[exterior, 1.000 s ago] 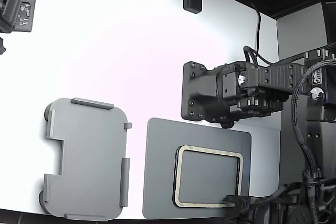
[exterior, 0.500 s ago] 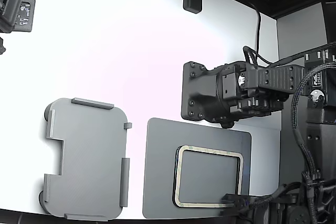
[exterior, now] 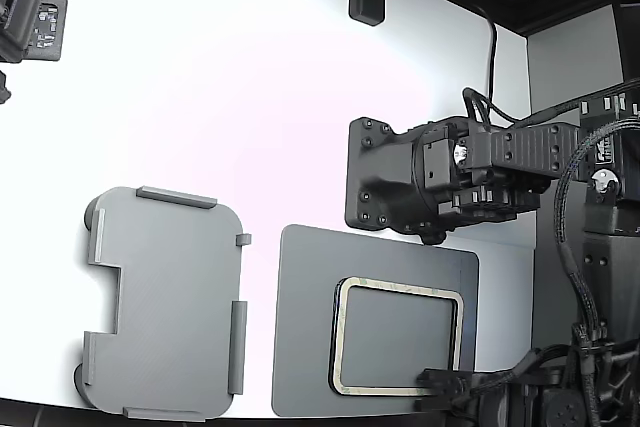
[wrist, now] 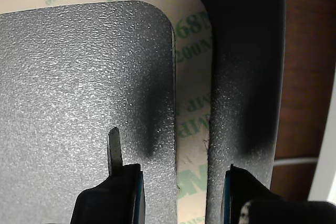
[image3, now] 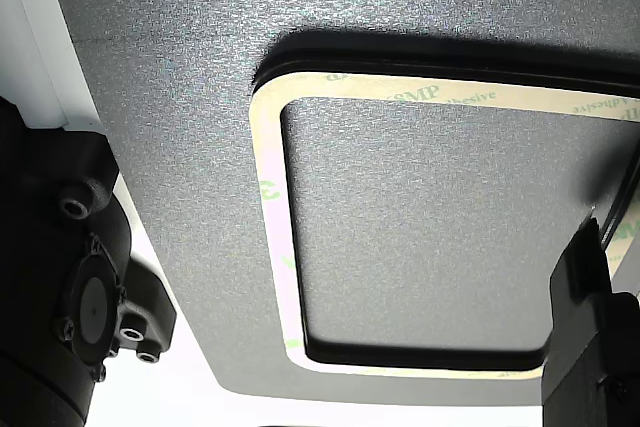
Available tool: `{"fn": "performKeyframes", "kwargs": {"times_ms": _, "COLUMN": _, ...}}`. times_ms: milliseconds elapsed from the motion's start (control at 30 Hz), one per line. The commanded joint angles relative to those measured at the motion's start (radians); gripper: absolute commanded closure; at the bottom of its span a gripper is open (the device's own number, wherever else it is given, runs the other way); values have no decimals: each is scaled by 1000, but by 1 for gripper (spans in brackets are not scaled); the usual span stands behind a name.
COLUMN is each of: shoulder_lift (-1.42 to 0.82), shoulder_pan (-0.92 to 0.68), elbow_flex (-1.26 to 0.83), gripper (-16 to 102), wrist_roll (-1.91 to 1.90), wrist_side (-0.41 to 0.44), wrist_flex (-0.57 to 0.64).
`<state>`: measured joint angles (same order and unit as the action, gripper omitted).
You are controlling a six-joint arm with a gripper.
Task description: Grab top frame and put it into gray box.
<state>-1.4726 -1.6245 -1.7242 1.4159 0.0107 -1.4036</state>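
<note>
Top frame [exterior: 398, 338] flat on the dark mat [exterior: 305, 322].
Long axis across the exterior view; green "3M" print; claw [wrist: 178, 192] apart, straddling its strip.

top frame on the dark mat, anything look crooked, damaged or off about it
Nothing stands out. The top frame lies flat on the dark gray mat, its edges roughly square with the mat's, with no visible tear or kink. The pincer straddles one side of it, jaws open. The gray box sits apart on the exterior view's left, holding nothing.
</note>
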Motion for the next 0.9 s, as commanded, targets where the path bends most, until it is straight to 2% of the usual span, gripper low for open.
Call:
{"fn": "performKeyframes", "kwargs": {"times_ms": 0, "shoulder_lift": -31, "shoulder_pan": 9, "elbow_flex": 15, "gripper": 28, "wrist_roll": 3, "wrist_side": 2, "wrist_flex": 6}}
{"fn": "performKeyframes", "kwargs": {"times_ms": 333, "shoulder_lift": -29, "shoulder_pan": 9, "elbow_flex": 9, "gripper": 35, "wrist_roll": 6, "wrist_side": -3, "wrist_flex": 18}}
{"fn": "performKeyframes", "kwargs": {"times_ms": 633, "shoulder_lift": -29, "shoulder_pan": 9, "elbow_flex": 11, "gripper": 56, "wrist_roll": 3, "wrist_side": -8, "wrist_flex": 25}}
{"fn": "performKeyframes", "kwargs": {"times_ms": 767, "shoulder_lift": -31, "shoulder_pan": 9, "elbow_flex": 11, "gripper": 82, "wrist_roll": -9, "wrist_side": -12, "wrist_flex": 49}}
{"fn": "performKeyframes", "kwargs": {"times_ms": 800, "shoulder_lift": -32, "shoulder_pan": 9, "elbow_flex": 11, "gripper": 94, "wrist_roll": -5, "wrist_side": -6, "wrist_flex": 64}}
{"fn": "performKeyframes", "kwargs": {"times_ms": 867, "shoulder_lift": -35, "shoulder_pan": 9, "elbow_flex": 15, "gripper": 96, "wrist_roll": 3, "wrist_side": -5, "wrist_flex": 69}}
